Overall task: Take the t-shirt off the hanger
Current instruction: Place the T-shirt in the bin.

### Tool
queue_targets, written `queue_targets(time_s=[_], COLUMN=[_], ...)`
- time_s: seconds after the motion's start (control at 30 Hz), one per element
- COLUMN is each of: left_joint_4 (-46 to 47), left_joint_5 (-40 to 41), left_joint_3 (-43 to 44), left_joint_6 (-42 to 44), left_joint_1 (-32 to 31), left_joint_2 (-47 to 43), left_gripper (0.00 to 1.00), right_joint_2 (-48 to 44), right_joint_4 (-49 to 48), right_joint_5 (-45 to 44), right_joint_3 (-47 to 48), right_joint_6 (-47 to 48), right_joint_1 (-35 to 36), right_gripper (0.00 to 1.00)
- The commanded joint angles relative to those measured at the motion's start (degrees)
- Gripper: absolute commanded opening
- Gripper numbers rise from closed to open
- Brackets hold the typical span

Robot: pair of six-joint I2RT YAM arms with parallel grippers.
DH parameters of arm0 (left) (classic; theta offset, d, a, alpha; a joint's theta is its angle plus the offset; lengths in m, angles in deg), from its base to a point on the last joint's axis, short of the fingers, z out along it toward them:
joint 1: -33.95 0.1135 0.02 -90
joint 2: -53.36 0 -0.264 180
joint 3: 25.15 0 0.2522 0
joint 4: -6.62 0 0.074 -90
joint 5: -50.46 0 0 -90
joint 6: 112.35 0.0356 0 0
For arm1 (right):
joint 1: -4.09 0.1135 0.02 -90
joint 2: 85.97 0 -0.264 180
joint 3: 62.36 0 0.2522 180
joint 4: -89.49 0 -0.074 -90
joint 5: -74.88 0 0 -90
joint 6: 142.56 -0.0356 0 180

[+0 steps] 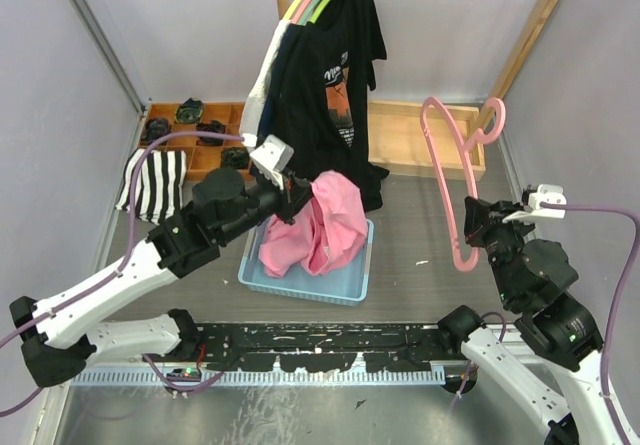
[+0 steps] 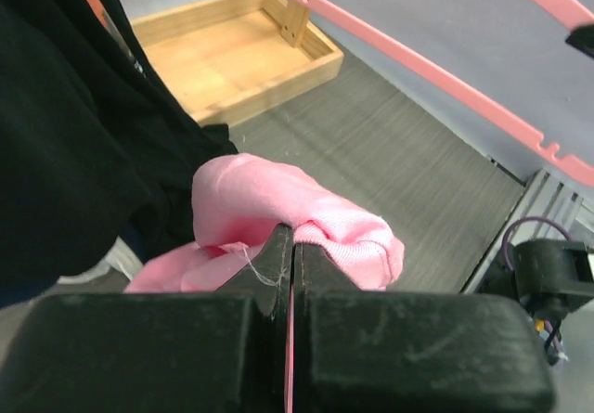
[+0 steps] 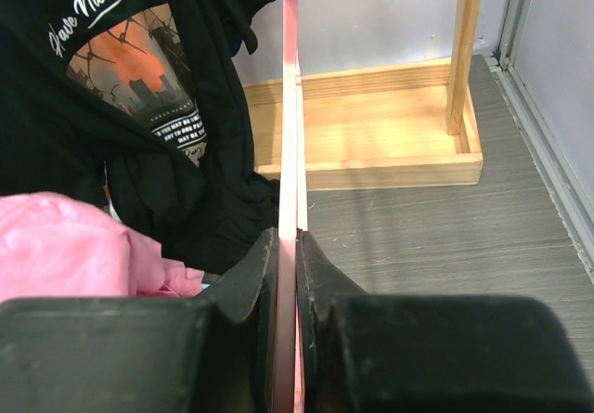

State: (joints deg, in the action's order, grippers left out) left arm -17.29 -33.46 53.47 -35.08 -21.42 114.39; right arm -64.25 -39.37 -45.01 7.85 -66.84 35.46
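1. Blue tray: the landmark, on the surface just beyond the arm bases.
2. Pink t-shirt: the task's garment, bunched. Its lower folds lie inside the tray and its upper fold rises above the tray's far rim.
3. Left fingers: pressed together on that upper fold, above the middle of the tray's far rim. The wrist view shows pink cloth pinched between them.
4. Right fingers: clamped on the thin bar of the pink hanger, to the right of the tray and well apart from it.
5. The hanger stands upright and bare, with no cloth on either shoulder.
6. Black t-shirts: hung on other hangers beyond the tray. Their hems reach down near its far rim.
7. Wooden rack base: beyond the tray, to the right.
8. Progress, as a judgement: the separation looks complete, since garment and hanger are apart. What seems left is to let the shirt drop fully into the tray and to set the hanger down.
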Motion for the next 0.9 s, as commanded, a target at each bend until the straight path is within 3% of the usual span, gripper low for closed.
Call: queue_targets(time_s=[0.0, 0.37, 0.87], left_joint_4=[2.9, -0.5, -0.4], left_joint_5=[3.9, 13.8, 22.0], left_joint_3=[-4.5, -18.3, -26.8], left_joint_6=[-1.9, -6.9, -12.4], left_joint_1=[-2.0, -4.2, -4.7], left_joint_2=[-4.2, -7.9, 2.9], left_gripper=[0.00, 0.00, 0.00], right_joint_2=[2.1, 3.3, 4.6], right_joint_4=[-6.2, -9.3, -11.1], right_joint_5=[0.3, 1.3, 3.0], right_joint_3=[-0.7, -3.3, -4.6], right_joint_6=[-0.3, -1.1, -1.4], right_joint_1=[-0.1, -0.1, -0.1], right_gripper=[0.01, 0.01, 0.01])
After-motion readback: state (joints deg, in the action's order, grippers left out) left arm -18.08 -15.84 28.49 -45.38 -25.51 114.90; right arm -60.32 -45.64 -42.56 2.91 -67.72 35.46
